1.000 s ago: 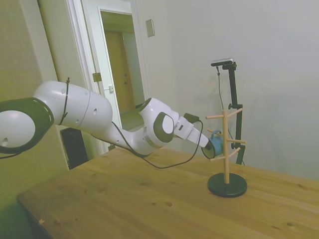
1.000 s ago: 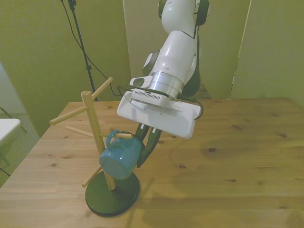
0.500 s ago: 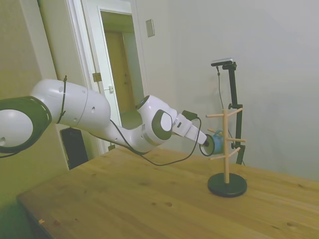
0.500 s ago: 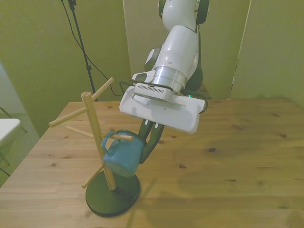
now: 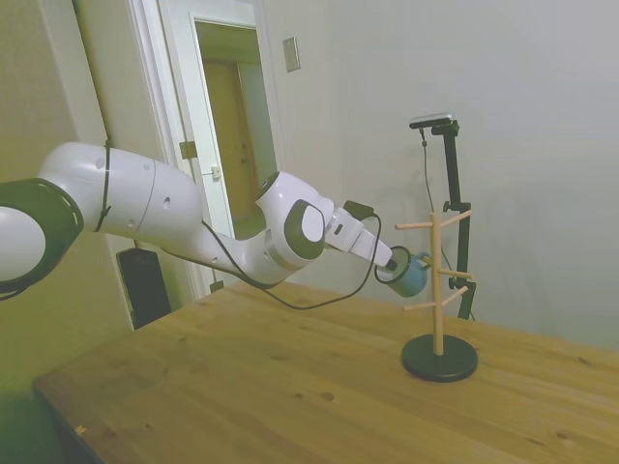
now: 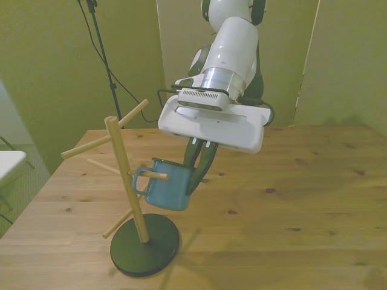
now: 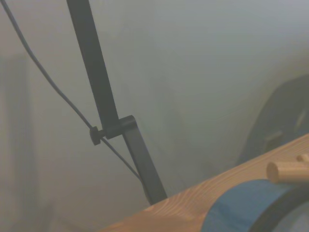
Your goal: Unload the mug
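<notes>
The mug point(image 6: 164, 188) is small and blue with a dark rim. It hangs tilted beside the wooden peg stand point(image 6: 124, 172), and its loop handle point(image 6: 140, 180) is still around a peg with the peg's tip sticking out well past it. My gripper point(image 6: 195, 175) is shut on the mug's rim on the side away from the post. In the side view the mug point(image 5: 410, 275) sits just left of the stand's post point(image 5: 438, 290), held by the gripper point(image 5: 392, 268). The wrist view shows the blue rim point(image 7: 241, 208) and a peg tip point(image 7: 286, 171), both blurred.
The stand has several slanted pegs and a round dark base point(image 6: 144, 243) near the table's corner at the front view's left. Bare wooden tabletop point(image 6: 290, 205) stretches toward the front view's right. A thin black pole with a cable point(image 6: 103, 57) stands behind the table.
The gripper has drawn the mug up and away from the post, sliding the handle out along the peg. The mug has turned more upright.
</notes>
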### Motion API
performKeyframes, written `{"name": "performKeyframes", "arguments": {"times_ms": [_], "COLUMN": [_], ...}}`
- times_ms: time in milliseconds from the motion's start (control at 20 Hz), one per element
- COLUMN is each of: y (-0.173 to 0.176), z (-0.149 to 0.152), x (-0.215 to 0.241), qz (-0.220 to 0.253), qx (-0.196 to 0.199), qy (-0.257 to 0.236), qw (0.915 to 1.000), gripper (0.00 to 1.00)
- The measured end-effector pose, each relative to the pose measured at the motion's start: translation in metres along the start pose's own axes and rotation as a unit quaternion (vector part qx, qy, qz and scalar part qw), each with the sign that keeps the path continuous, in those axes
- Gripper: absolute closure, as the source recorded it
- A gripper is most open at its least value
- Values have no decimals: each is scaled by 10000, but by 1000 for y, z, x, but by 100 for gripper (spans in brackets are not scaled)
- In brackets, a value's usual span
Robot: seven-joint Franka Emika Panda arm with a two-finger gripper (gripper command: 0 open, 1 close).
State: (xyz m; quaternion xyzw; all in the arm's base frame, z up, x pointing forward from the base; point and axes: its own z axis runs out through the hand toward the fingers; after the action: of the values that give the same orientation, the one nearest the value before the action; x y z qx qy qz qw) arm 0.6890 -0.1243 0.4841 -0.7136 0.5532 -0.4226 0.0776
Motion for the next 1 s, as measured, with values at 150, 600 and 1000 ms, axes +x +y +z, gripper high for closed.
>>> {"name": "performKeyframes", "arguments": {"times_ms": [150,600,1000], "y": [-4,-48,-47], "z": [-2,-26,-44], "x": [-5,-37,-179], "qz": [-8,-112,-854], "qx": [8,107,-368], "qy": [-42,-242,-1700], "qw": [10000,9996,9810], "gripper": [100,100,100]}}
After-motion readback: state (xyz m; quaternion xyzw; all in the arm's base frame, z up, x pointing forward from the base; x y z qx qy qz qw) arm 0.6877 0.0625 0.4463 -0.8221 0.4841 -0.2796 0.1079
